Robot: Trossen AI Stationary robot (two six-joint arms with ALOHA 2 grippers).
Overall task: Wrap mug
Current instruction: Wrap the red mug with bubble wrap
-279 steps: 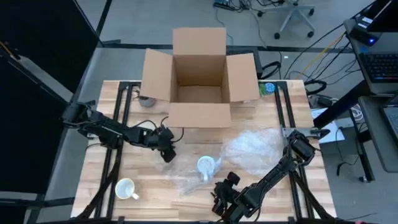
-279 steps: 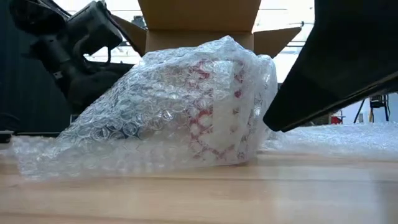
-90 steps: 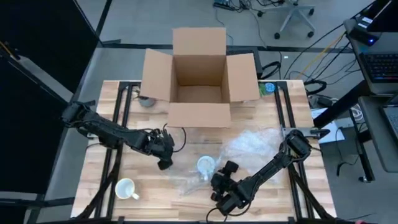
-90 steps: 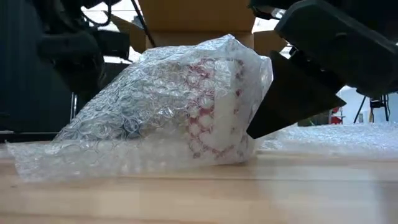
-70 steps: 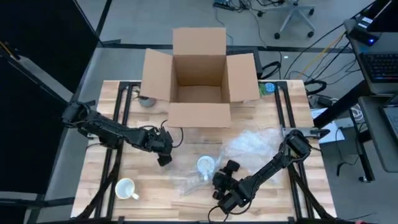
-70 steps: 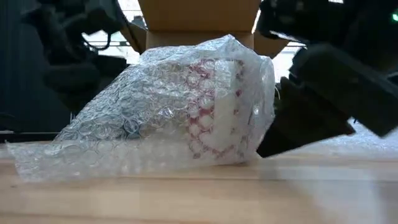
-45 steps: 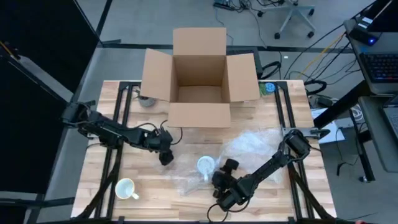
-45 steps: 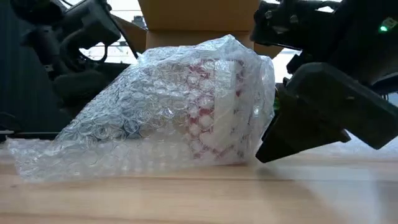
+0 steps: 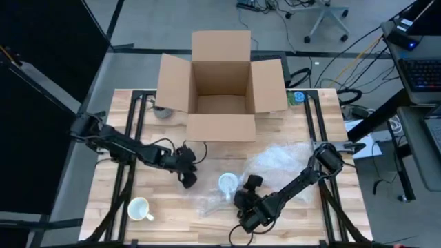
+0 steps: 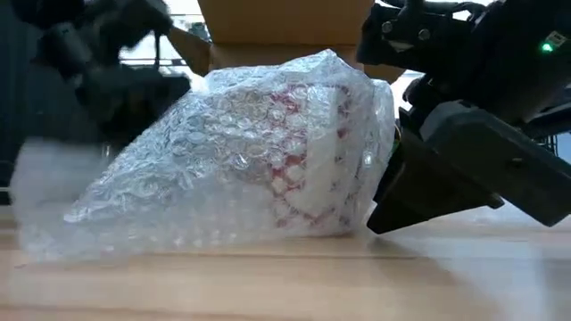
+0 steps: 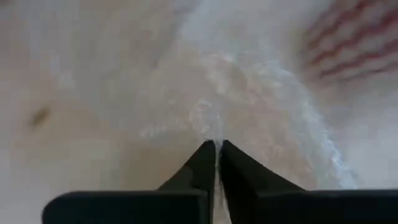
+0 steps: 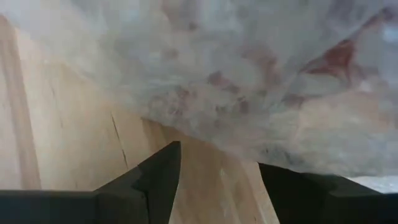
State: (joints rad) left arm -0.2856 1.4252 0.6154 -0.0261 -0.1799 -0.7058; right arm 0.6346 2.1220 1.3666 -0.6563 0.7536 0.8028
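Observation:
A white mug with red marks (image 9: 227,183) stands upright under a sheet of bubble wrap (image 10: 187,169) near the table's middle. My left gripper (image 9: 187,180) is at the wrap's left end, shut on it. My right gripper (image 9: 240,200) stands open low over the table, right beside the covered mug (image 10: 312,152) on its right; whether it touches the wrap, I cannot tell. In the right wrist view the wrapped mug (image 12: 261,81) fills the space beyond the open fingers. My left gripper (image 11: 216,144) pinches the bubble wrap between its two fingers at the sheet's left end (image 11: 213,124), away from the mug. That end is raised off the table (image 10: 53,174), while the rest drapes over the mug. One layer or several, I cannot tell.
An open cardboard box (image 9: 220,83) stands at the table's far edge. A second bare mug (image 9: 139,209) sits near the front left. More loose bubble wrap (image 9: 282,164) lies right of the middle.
My left gripper has shifted a little toward the mug and the near edge, and the wrap's left end has come up off the table. My right gripper has come down and closer to the covered mug's right side. The mug stays put.

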